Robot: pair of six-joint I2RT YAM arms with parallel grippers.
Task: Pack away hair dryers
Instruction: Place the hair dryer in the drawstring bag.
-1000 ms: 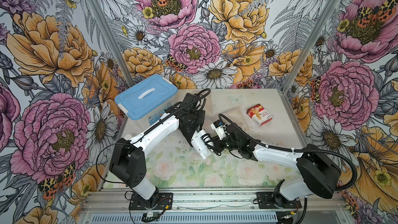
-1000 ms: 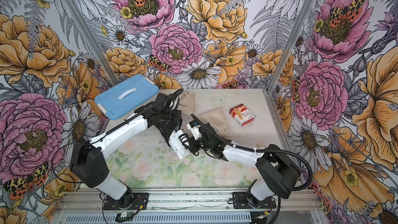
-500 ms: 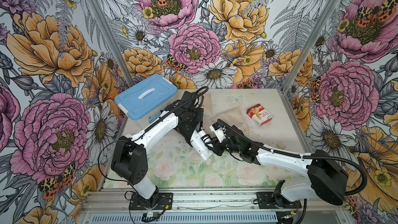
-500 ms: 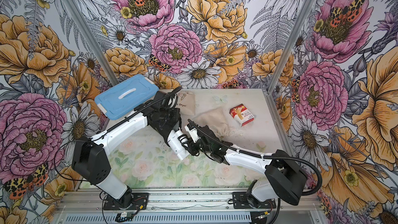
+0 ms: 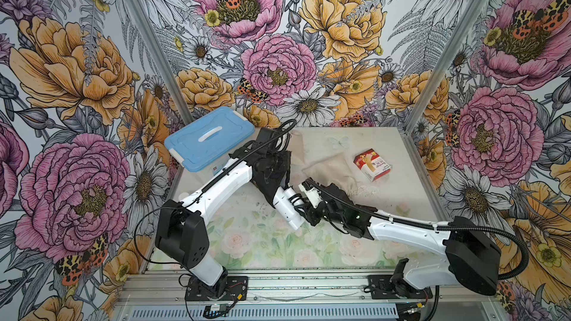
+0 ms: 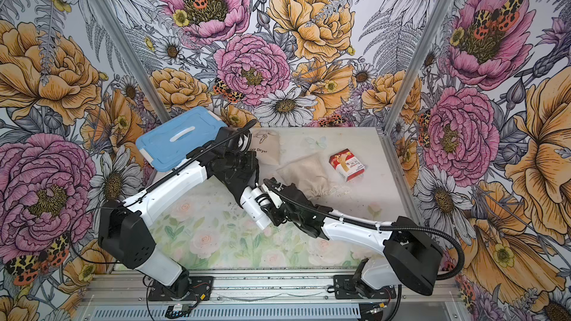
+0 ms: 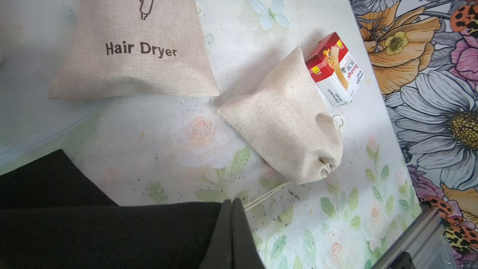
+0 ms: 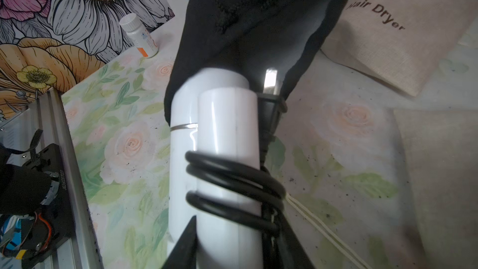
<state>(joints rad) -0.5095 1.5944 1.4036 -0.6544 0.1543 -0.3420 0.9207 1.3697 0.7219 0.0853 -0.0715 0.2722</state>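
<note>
Clearly we have the white hair dryer point(image 8: 222, 135) up off the bench point(image 5: 247, 242), midway between the two arms, its front end just inside the mouth of the black pouch point(image 8: 258, 16). The right fingers point(image 5: 304, 211) are closed partway around its cord-wrapped handle. The left fingers point(image 7: 232, 213) are pressed fully together on the pouch's edge, holding it up. We judge the dryer light, rigid and smooth. Its glossy hard plastic could slide, so the wound black cord point(image 8: 232, 182) looks like the best place to grip, since it should offer friction. The pouch is limp cloth and will likely collapse unless its mouth is kept spread. The right wrist view shows what we cannot find in the top views: the plug's metal prong point(image 8: 270, 81) at the pouch lip, where it might snag, and a small white bottle point(image 8: 139, 37) by the wall. The left wrist view misses the dryer entirely but shows a printed beige pouch point(image 7: 134, 47) lying flat, a bulging beige pouch point(image 7: 284, 130) drawn shut, and a red bandage box point(image 7: 333, 71) just beside it.
</note>
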